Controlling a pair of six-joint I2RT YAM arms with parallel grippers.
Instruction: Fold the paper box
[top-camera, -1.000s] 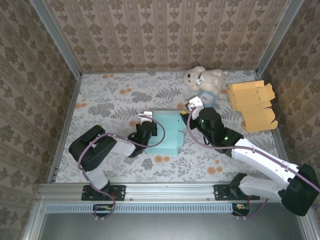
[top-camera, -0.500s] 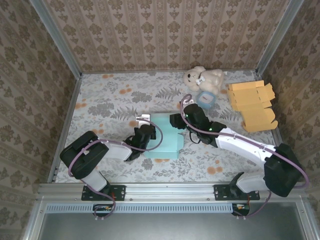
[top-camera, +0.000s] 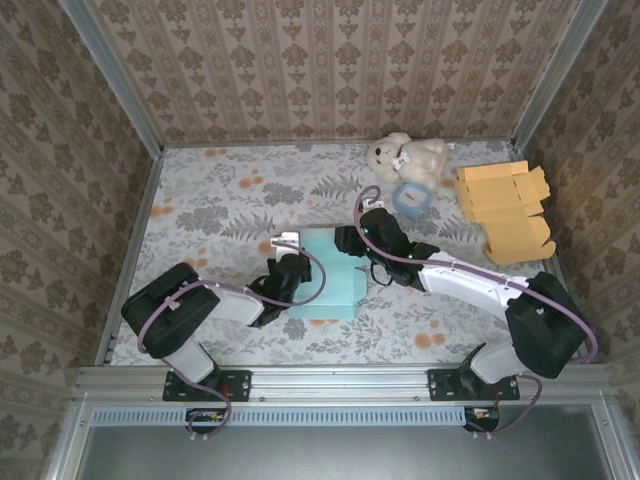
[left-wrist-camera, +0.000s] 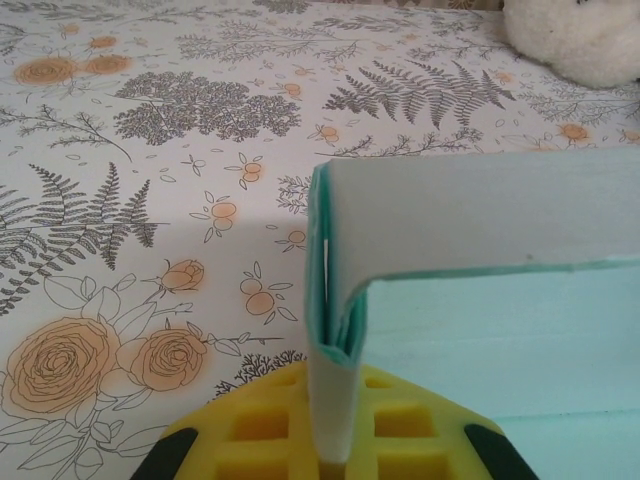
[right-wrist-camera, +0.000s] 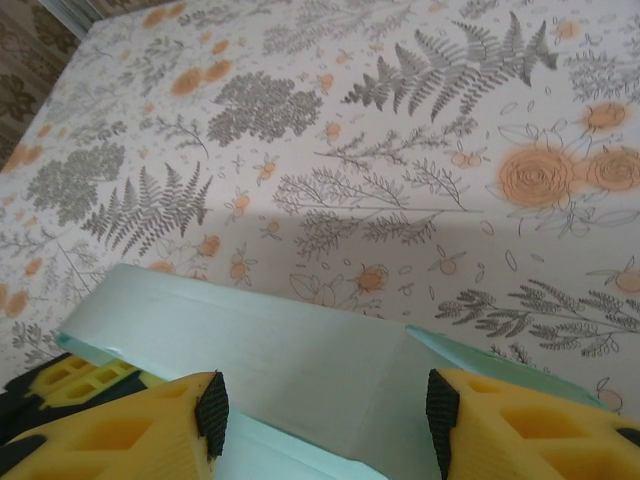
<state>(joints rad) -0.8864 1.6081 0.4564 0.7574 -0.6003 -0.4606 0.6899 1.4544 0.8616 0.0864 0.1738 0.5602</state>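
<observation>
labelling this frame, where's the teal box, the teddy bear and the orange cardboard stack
teal box (top-camera: 335, 290), top external view, its flat top face
teddy bear (top-camera: 385, 155), top external view, its head
orange cardboard stack (top-camera: 500, 205), top external view, its middle

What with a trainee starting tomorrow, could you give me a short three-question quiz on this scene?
1. True or false: the left gripper is shut on a wall of the box.
2. The right gripper is: A open over the box, B shut on the box, C shut on a pen.
3. Fill in: the toy beyond the box is a ___.
Key: 1 true; 2 A; 3 bear.
</observation>
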